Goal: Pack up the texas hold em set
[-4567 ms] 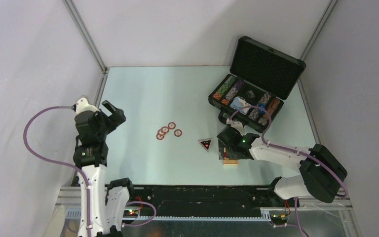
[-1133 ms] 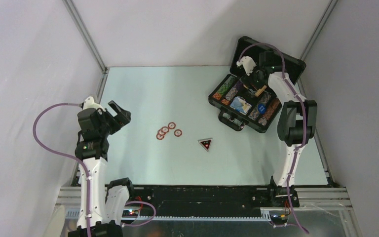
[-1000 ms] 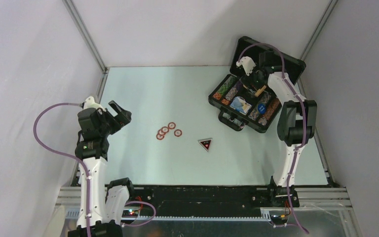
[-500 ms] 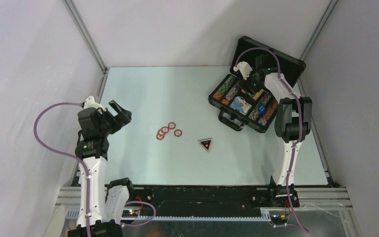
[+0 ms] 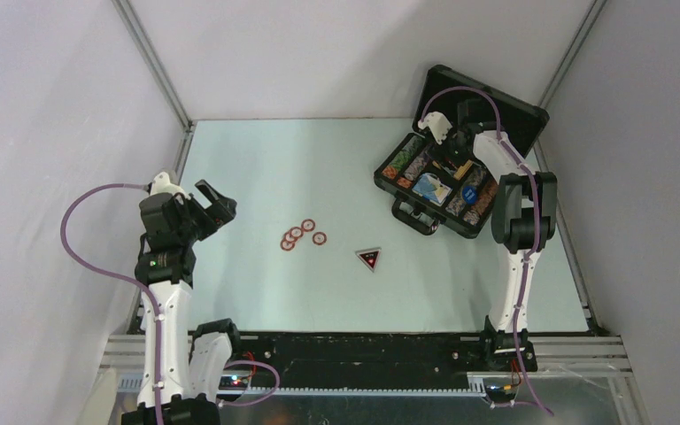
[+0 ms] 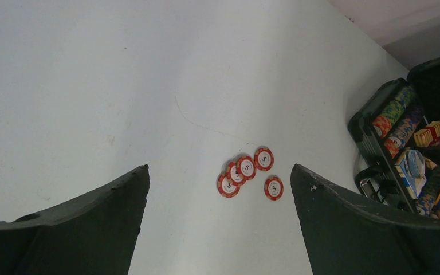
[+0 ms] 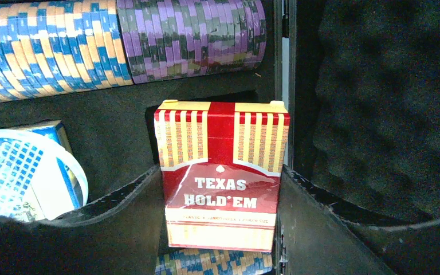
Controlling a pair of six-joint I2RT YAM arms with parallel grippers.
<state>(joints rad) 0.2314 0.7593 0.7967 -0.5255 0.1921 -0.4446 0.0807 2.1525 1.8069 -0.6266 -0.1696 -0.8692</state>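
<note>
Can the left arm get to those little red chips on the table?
Probably yes. The left gripper is open and faces the red chips, which lie on bare table with nothing between. The right gripper is away in the case, shut on the card box. Flat chips may be tricky to pinch.

Round chips point(image 5: 302, 234) left of marker point(image 5: 369, 258); card box point(image 7: 222, 180) apparently inside case point(image 5: 386, 186)

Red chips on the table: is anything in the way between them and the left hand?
No, nothing visible is in the way. The left hand is open above the table, and only bare table lies between it and the five red chips.
</note>
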